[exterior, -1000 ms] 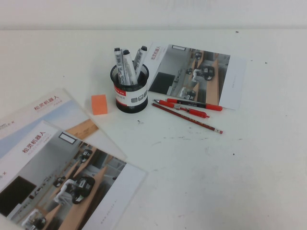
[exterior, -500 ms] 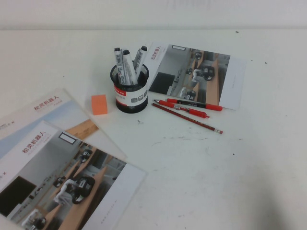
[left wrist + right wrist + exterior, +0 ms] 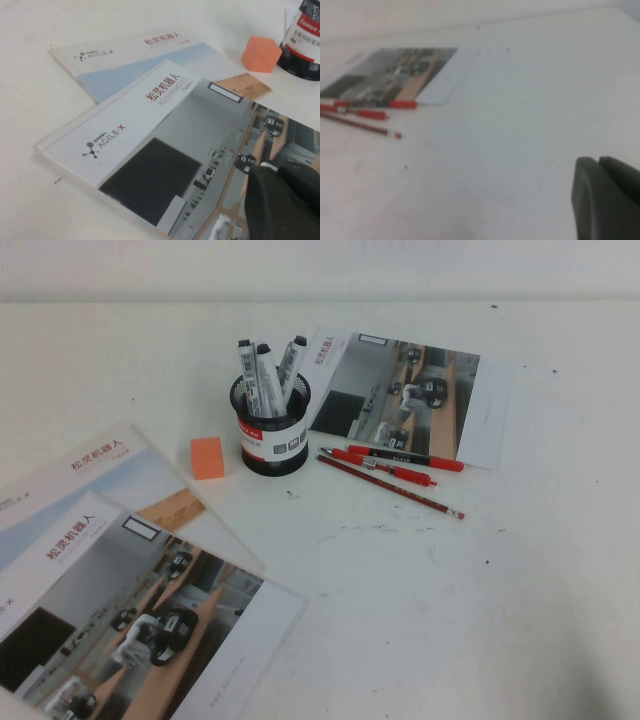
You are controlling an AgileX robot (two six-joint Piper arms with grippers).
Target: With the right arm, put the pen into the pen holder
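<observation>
The black wire-mesh pen holder (image 3: 273, 445) stands upright at the middle back of the table. Three white-grey markers with black caps (image 3: 262, 380) stand inside it. No such pen lies loose on the table. Neither arm shows in the high view. My left gripper (image 3: 278, 172) hangs shut and empty over the brochures at the front left, with the holder's label (image 3: 305, 45) at the edge of its view. My right gripper (image 3: 598, 162) is shut and empty above bare table to the right of the red pens.
An orange block (image 3: 207, 457) sits left of the holder. Two red pens (image 3: 405, 458) and a thin red pencil (image 3: 400, 490) lie right of it, by a brochure (image 3: 410, 400). Two overlapping brochures (image 3: 120, 580) cover the front left.
</observation>
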